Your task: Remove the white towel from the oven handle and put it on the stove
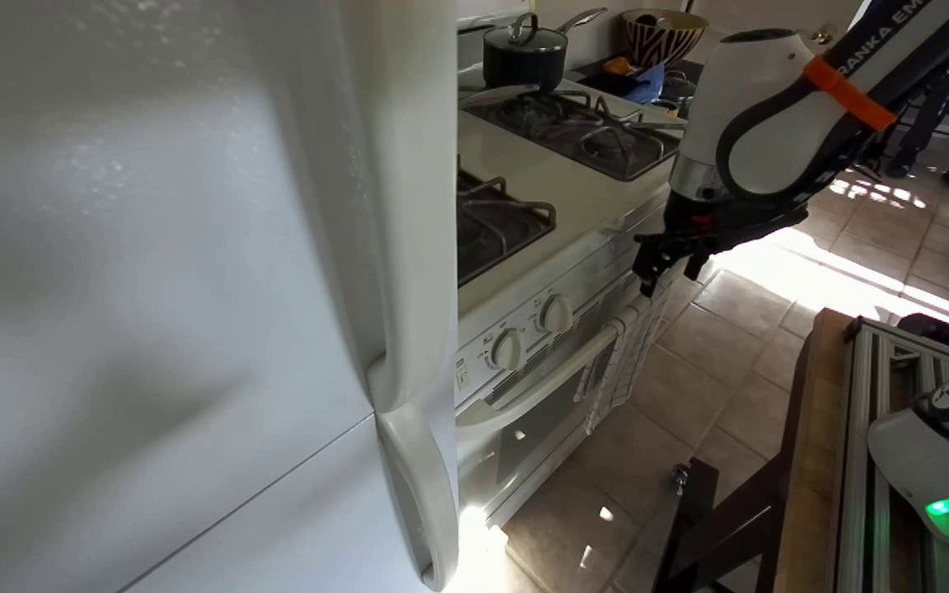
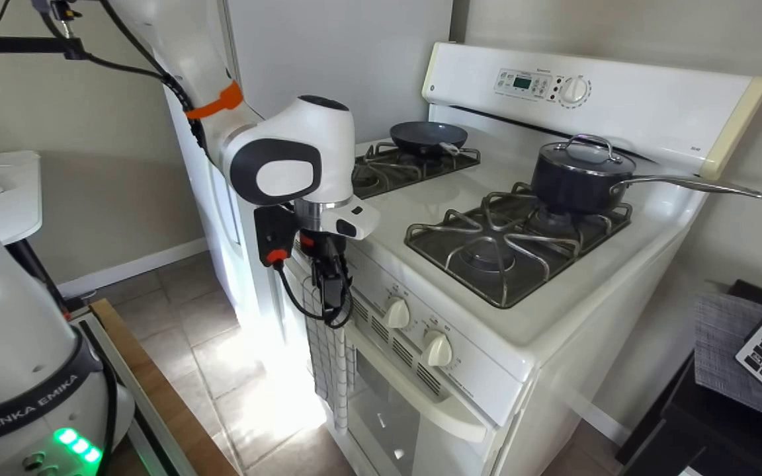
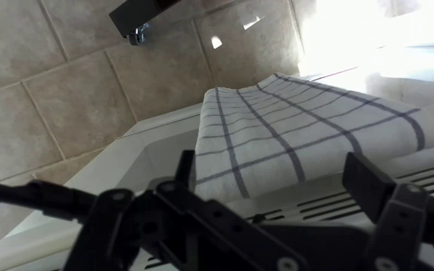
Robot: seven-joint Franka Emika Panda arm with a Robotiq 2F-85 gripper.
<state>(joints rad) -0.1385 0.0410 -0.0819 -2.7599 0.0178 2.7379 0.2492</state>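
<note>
- Tiled floor, sunlit in patches, runs beside the white stove.
- Over the oven handle hangs the white towel — folded across it, just below the gripper.
- Its fingers stand spread wide apart; in the wrist view, the towel shows between and beyond the tips — touching or not, I cannot tell.

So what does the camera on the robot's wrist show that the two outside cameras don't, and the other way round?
Only the wrist view looks down past the two parted fingers of the gripper, with the white towel close enough to tell its thick stripes from its thin ones.

Only the exterior views show the burner grates, the knobs, a lidded pot and the robot's white arm.

All share the gripper, the white towel hanging on the oven handle, the front of the stove and the tiled floor.
</note>
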